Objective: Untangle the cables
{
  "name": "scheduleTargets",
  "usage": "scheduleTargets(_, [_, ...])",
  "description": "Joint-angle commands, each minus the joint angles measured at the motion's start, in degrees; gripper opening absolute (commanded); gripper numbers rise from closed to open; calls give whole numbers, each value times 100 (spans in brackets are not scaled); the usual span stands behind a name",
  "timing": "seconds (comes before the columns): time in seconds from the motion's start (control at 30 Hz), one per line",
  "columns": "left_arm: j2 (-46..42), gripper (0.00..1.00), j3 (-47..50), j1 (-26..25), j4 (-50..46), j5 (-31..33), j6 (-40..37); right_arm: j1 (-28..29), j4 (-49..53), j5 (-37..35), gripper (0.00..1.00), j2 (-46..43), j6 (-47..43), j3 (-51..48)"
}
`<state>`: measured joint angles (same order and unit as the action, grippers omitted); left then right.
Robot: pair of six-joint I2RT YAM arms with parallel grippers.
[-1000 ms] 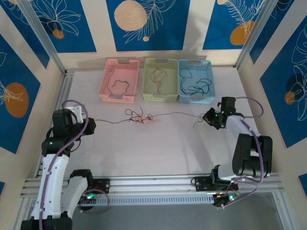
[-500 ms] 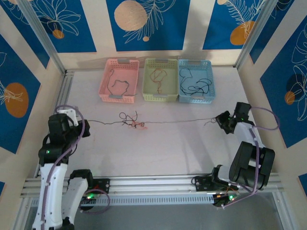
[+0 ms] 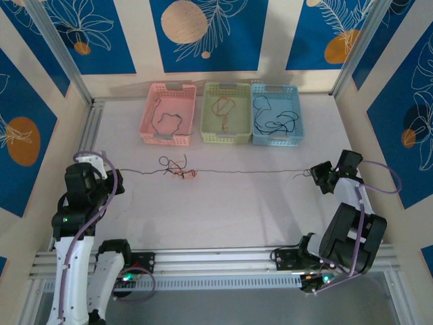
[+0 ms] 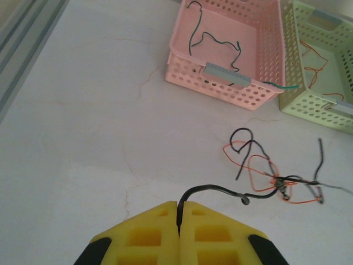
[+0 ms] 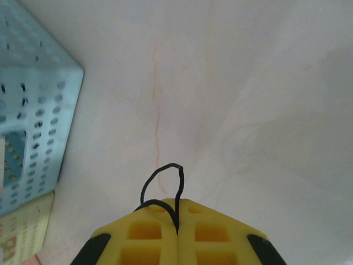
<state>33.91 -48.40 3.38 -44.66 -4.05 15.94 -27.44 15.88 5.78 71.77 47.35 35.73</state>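
Ok, left gripper (image 4: pixel 178 214) is pinched tight on 1 end of a black strand (image 3: pixel 250 172); its wrist view shows the wire coming out between the yellow fingers (image 4: pixel 143 234). Right gripper (image 5: pixel 177 215) is likewise clamped on a black wire end, with a small loop sticking out past the pads. From the top view, the 2 strands run nearly straight across the table (image 3: pixel 223 210) between the 2 grippers. They meet in the clump (image 3: pixel 177 169) of black and orange cables, which sits nearer the left arm, in front of the pink basket (image 3: pixel 164 139). All 3 baskets at the back, pink, green basket (image 3: pixel 225 139) and blue basket (image 3: pixel 277 139), hold loose wires.
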Motion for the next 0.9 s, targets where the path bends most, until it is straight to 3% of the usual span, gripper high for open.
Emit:
scheduleTargets(0.0, [-69, 0, -150, 101, -93, 289, -34, -530, -79, 65, 0, -98, 447, -89])
scheduleTargets(0.13, [-145, 0, -178, 154, -113, 403, -12, -825, -404, 383, 0, -32, 829, -290])
scheduleTargets(0.4, [-83, 0, -161, 181, -87, 286, -29, -429, -296, 216, 0, -230, 436, -237])
scheduleTargets(0.87, [10, 0, -78, 180, 58, -143, -65, 1344, 316, 18, 0, -1083, -5, 550])
